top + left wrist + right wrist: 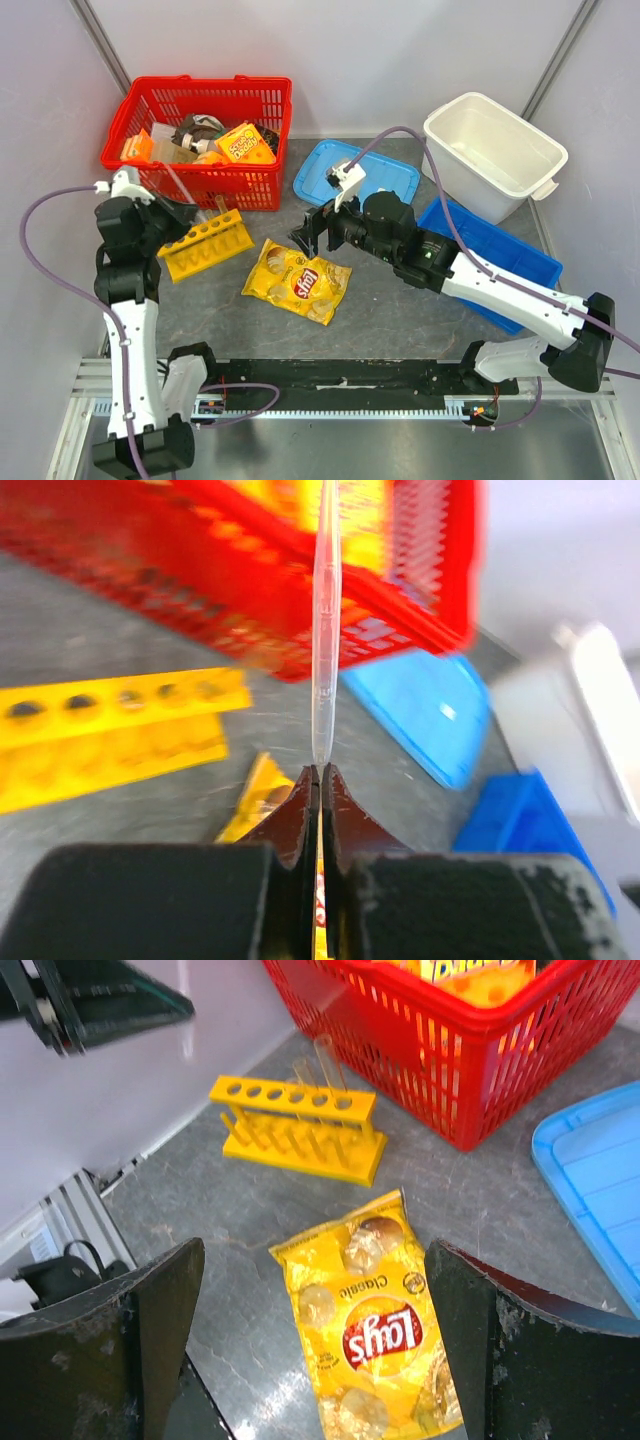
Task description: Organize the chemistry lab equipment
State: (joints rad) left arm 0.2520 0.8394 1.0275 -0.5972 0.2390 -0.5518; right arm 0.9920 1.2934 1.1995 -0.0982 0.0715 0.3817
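My left gripper [320,772] is clamped tight on the end of a clear plastic pipette [324,630]. The pipette sticks straight out from my fingertips, and in my wrist view it crosses the front wall of the red basket [200,140]. The yellow test tube rack [205,245] stands just in front of that basket, with a clear tube [325,1060] upright in it. My right gripper [315,232] has its jaws spread wide with nothing between them. It hangs in front of the basket's right corner, over the Lay's Classic chip bag [297,280], which lies flat in front of the basket.
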